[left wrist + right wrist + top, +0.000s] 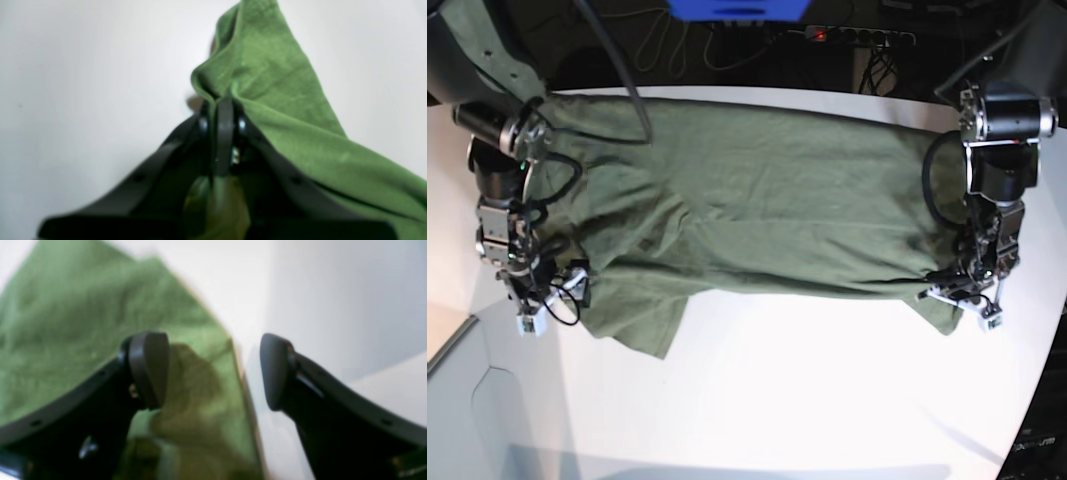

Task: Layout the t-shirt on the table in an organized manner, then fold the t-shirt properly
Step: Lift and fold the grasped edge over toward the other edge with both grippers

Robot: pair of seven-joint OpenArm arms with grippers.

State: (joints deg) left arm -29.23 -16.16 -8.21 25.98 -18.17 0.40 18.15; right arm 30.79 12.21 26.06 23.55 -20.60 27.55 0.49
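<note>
Base view showed the t-shirt [757, 200] spread wide across the far half of the table [827, 390], long axis running left to right, near edge partly doubled over itself along the middle and a sleeve flap hanging toward the near left. Left wrist view: left gripper [223, 113] clamped tight on a pinched ridge of green cloth, fabric tenting up from the fingertips and draping away to the far right. Found at the scene's right end in the base view, at the shirt's near corner. Right wrist view: right gripper [213, 371] spread wide, holding nothing, one pad over the cloth, the other over bare white table, the shirt's edge running between them. Sat at the scene's left end, just beside the sleeve. Judged a layout step not yet finished: one end held, the other waiting for a grip. Coming move likely turns on the shirt edge lying directly under the open right jaws, so a straight drop and close would catch it. Nothing on the table in the way; only the arms' own cables near the cloth at the left, plus cords and a power strip [857, 36] beyond the far edge.
</note>
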